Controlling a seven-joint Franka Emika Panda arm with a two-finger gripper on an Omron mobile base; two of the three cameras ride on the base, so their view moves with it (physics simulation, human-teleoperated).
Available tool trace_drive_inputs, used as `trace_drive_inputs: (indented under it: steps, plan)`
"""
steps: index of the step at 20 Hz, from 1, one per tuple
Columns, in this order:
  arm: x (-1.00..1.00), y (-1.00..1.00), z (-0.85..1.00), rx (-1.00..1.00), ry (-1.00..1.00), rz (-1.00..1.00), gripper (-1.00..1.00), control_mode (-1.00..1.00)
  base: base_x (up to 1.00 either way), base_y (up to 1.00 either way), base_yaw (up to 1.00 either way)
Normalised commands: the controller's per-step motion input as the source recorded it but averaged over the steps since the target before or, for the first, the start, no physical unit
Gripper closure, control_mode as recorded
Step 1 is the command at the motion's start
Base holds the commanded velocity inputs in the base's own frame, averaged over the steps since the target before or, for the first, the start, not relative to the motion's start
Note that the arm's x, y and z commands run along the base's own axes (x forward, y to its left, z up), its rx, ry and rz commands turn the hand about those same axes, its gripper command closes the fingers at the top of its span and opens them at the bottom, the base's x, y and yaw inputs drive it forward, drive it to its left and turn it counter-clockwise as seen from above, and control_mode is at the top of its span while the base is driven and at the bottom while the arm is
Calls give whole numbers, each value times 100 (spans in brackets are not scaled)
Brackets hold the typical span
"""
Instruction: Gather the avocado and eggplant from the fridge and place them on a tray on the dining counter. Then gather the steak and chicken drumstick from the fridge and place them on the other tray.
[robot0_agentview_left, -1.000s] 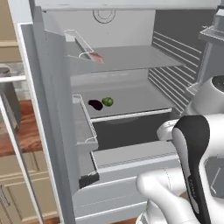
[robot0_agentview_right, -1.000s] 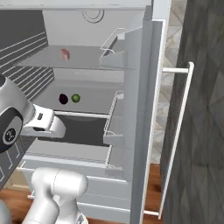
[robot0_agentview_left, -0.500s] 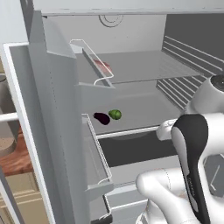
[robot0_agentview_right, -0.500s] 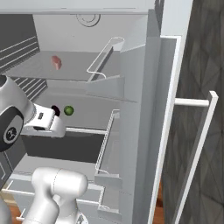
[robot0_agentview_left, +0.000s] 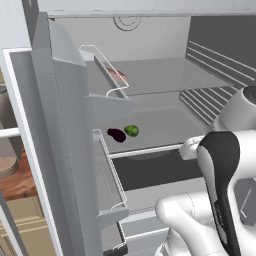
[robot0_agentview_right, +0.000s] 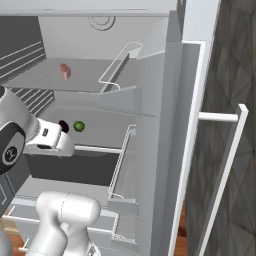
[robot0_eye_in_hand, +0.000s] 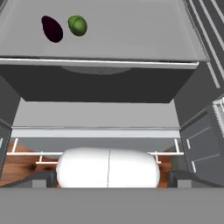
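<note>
Fridge shelf (robot0_agentview_left: 165, 127): eggplant (robot0_agentview_left: 117, 135) long axis angled toward front edge, avocado (robot0_agentview_left: 131, 130) beside it; gripper (robot0_eye_in_hand: 109, 177) wide, empty, level.

fridge (robot0_agentview_left: 150, 35): big, grey, door (robot0_agentview_right: 165, 150) wide open | floor (robot0_eye_in_hand: 17, 164): brown wood | wall (robot0_agentview_right: 230, 60): dark grey stone beside door | cupboard (robot0_agentview_left: 25, 225): light tan wood
</note>
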Motion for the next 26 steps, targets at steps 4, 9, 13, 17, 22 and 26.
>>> trace_drive_inputs:
  steps: [4,9,13,17,22,26]
  plan:
    - [30,8,68,-8,-29,2,-100,-100,0,0,0]
    - [45,14,82,-3,-31,19,-100,-100,0,0,0]
    - [39,12,61,0,-19,23,-100,-100,0,0,0]
    - [50,27,29,0,-14,19,-100,-100,0,0,0]
    - [47,51,15,-1,-2,2,-100,-100,0,0,0]
    - [60,40,15,0,0,0,-100,-100,0,0,0]
